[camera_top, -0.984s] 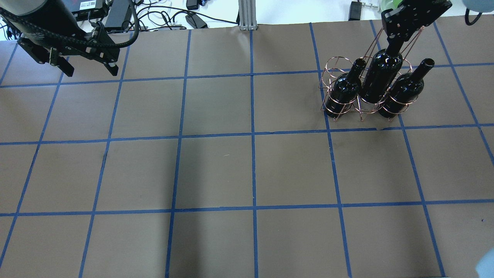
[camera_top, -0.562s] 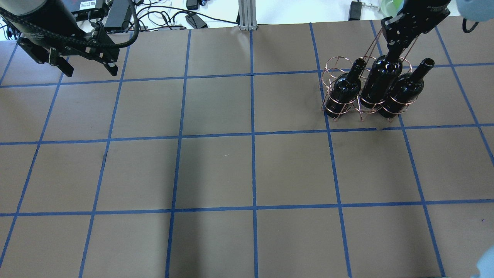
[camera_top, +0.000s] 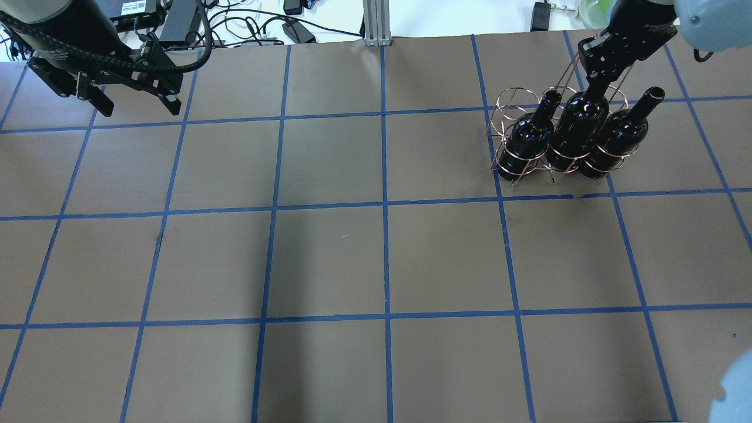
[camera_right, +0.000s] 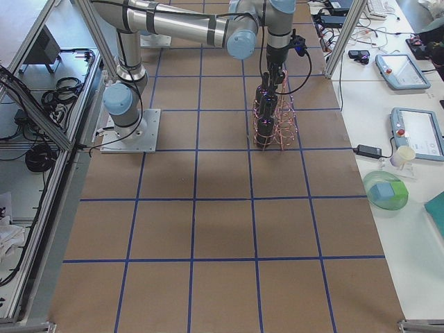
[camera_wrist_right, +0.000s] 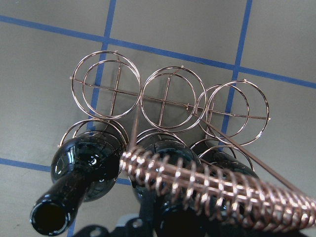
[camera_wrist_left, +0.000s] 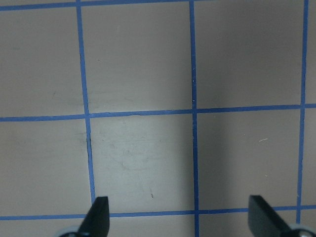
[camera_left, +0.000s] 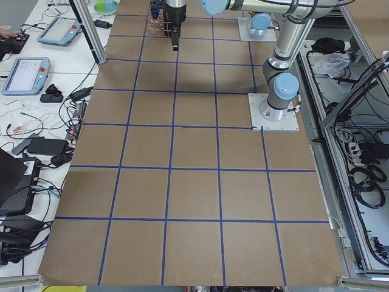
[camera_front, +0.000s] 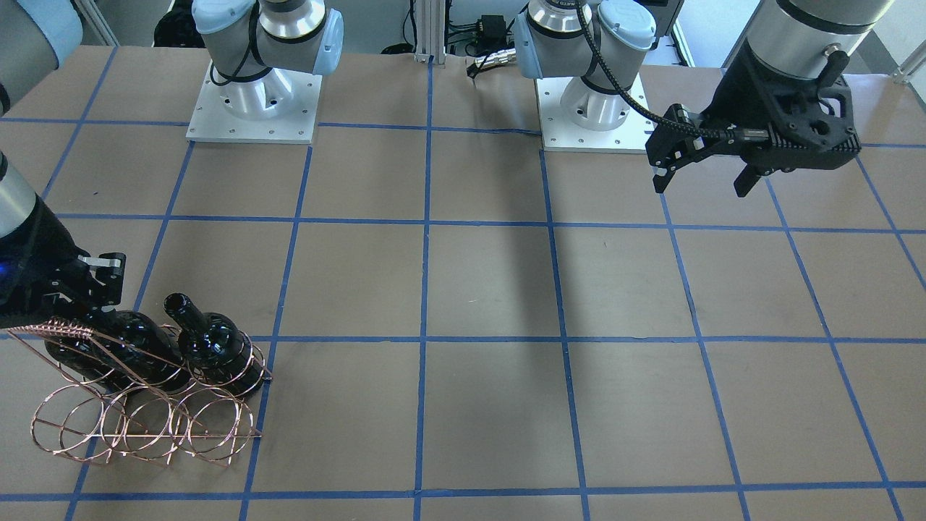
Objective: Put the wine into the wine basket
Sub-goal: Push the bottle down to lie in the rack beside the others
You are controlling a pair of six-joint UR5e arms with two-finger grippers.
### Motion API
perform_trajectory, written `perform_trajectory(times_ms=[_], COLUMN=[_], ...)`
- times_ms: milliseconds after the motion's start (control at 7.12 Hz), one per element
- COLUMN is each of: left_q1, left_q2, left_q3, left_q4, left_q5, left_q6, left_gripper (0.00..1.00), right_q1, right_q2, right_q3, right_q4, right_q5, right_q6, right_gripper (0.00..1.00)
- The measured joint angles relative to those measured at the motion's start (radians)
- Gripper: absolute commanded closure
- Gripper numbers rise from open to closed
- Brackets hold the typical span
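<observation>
The copper wire wine basket (camera_top: 510, 101) stands at the far right of the table; its empty rings show in the front view (camera_front: 145, 435) and the right wrist view (camera_wrist_right: 163, 100). Three near-black wine bottles stand in it: left (camera_top: 527, 140), middle (camera_top: 578, 126), right (camera_top: 618, 138). My right gripper (camera_top: 594, 81) is shut on the middle bottle's neck, beside the coiled handle (camera_wrist_right: 212, 190); the neck itself is hidden. The middle bottle (camera_front: 134, 340) sits low in its ring. My left gripper (camera_top: 136, 104) is open and empty above the far left of the table, seen at the right in the front view (camera_front: 705, 184).
Brown paper with blue tape grid lines covers the table (camera_top: 382, 258). Cables and power bricks (camera_top: 176, 17) lie beyond the far edge, and an aluminium post (camera_top: 375, 20) stands there. The two arm bases (camera_front: 253, 94) sit at the robot's side.
My right gripper has come down with the middle bottle, which now sits deeper in the basket, level with its neighbours. The basket shifted slightly. The left arm has not moved.
</observation>
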Motion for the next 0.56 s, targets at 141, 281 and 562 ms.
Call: perform_trajectory(times_ms=[141,281,562], left_q1=[0.0,0.0,0.0], left_q2=[0.0,0.0,-0.001], left_q3=[0.0,0.0,0.0], left_q4=[0.0,-0.001,-0.001], left_q5=[-0.001,-0.002,0.004], left_q6=[0.0,0.0,0.0], left_gripper=[0.0,0.0,0.0], right_q1=[0.0,0.0,0.0], right_q2=[0.0,0.0,0.0], right_q3=[0.009,0.017,0.023], right_q4=[-0.006,-0.013,-0.017], right_q5=[0.001,0.001,0.002], right_q6=[-0.002,-0.002,-0.005], right_gripper=[0.75,0.38,0.0])
